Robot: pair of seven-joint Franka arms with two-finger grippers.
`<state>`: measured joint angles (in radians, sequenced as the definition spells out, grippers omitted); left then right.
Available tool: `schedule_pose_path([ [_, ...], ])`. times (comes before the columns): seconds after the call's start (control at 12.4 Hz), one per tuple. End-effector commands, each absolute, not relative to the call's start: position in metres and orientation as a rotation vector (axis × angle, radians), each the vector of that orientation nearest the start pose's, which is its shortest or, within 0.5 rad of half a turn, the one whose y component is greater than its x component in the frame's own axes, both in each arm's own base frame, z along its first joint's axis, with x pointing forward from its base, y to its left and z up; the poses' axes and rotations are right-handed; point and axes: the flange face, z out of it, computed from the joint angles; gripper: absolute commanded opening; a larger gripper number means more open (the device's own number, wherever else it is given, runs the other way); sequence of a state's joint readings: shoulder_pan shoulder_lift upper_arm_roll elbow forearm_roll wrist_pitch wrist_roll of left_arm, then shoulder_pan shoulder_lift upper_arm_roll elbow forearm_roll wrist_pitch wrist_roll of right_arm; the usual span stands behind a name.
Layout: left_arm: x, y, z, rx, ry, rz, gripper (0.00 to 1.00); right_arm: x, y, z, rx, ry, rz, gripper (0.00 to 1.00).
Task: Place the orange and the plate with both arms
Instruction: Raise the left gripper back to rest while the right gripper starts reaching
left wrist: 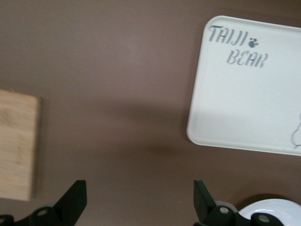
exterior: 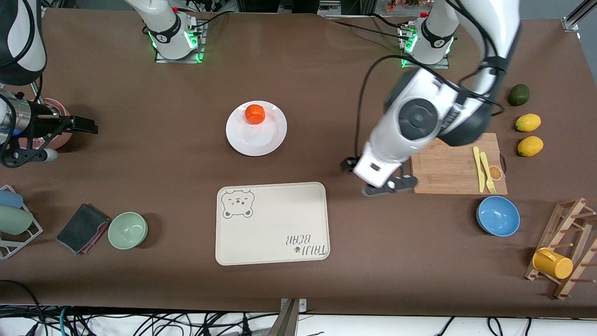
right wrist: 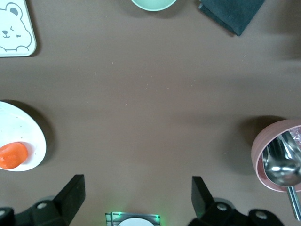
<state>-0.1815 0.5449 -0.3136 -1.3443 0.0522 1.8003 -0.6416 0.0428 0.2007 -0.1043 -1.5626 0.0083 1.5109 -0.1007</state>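
Note:
The orange lies on the white plate, on the part of it nearer the robots' bases. The plate sits mid-table, farther from the front camera than the cream bear tray. My left gripper is open and empty, high over bare table between the tray and the wooden cutting board. In the left wrist view its jaws stand wide apart, with the plate's rim at the edge. My right gripper is open and empty near the right arm's end, beside a pink bowl. The right wrist view also shows the orange on the plate.
The pink bowl holds a metal scoop. A green bowl and a dark cloth lie near the front camera. A yellow fork and knife lie on the cutting board. A blue bowl, two lemons, a dark green fruit and a wooden rack with a yellow cup are at the left arm's end.

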Motion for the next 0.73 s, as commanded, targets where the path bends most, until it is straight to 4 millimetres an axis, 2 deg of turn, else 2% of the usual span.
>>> schedule_pose_path([
  [0.0, 0.657, -0.223, 0.429, -3.205, -0.073, 0.212, 1.00, 0.593, -0.031, 0.520, -3.092, -0.085, 0.368, 1.00],
  [0.24, 0.671, -0.143, 0.440, -3.209, 0.089, 0.230, 1.00, 0.592, -0.028, 0.519, -3.088, -0.092, 0.375, 1.00],
  [0.48, 0.673, -0.080, 0.457, -3.191, 0.102, 0.233, 1.00, 0.587, -0.028, 0.513, -3.077, -0.108, 0.362, 1.00],
  [0.64, 0.669, -0.051, 0.473, -3.144, 0.121, 0.221, 1.00, 0.587, -0.029, 0.509, -3.026, -0.141, 0.341, 1.00],
])
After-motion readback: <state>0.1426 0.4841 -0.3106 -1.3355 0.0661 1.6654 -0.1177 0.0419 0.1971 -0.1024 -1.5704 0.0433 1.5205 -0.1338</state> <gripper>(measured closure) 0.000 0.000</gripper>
